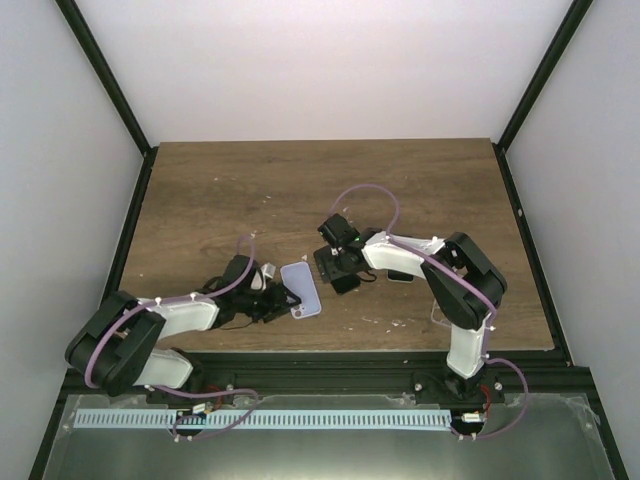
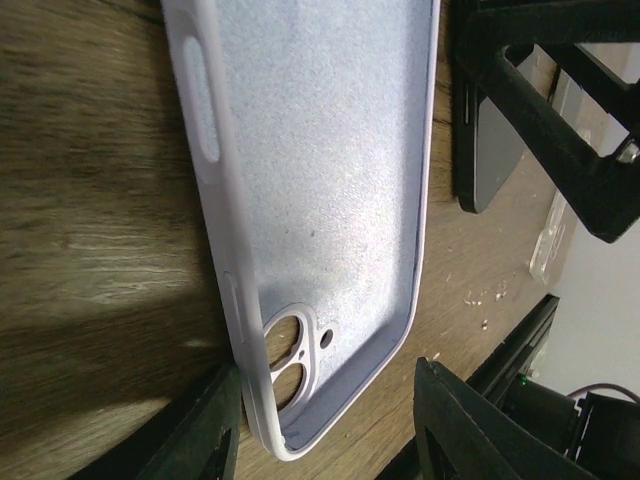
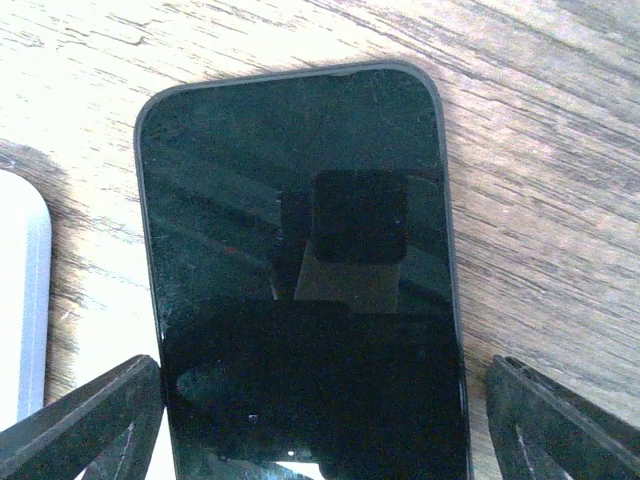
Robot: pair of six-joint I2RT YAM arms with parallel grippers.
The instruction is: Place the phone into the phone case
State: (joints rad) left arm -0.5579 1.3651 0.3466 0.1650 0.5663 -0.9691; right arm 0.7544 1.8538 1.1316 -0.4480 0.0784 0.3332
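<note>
the phone case lies open side up on the table, nearer the front edge, with wide wood behind it. the left gripper stands spread around its camera-hole end, and a gap shows at one finger. the top view hides all but one end of the phone under the right gripper. the right wrist view shows the phone screen up, just beside the case, between the spread fingers of the right gripper.

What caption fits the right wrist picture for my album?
The right gripper, jaws open, flanks a black phone lying screen-up on the wooden table, a pale case edge at left.
</note>
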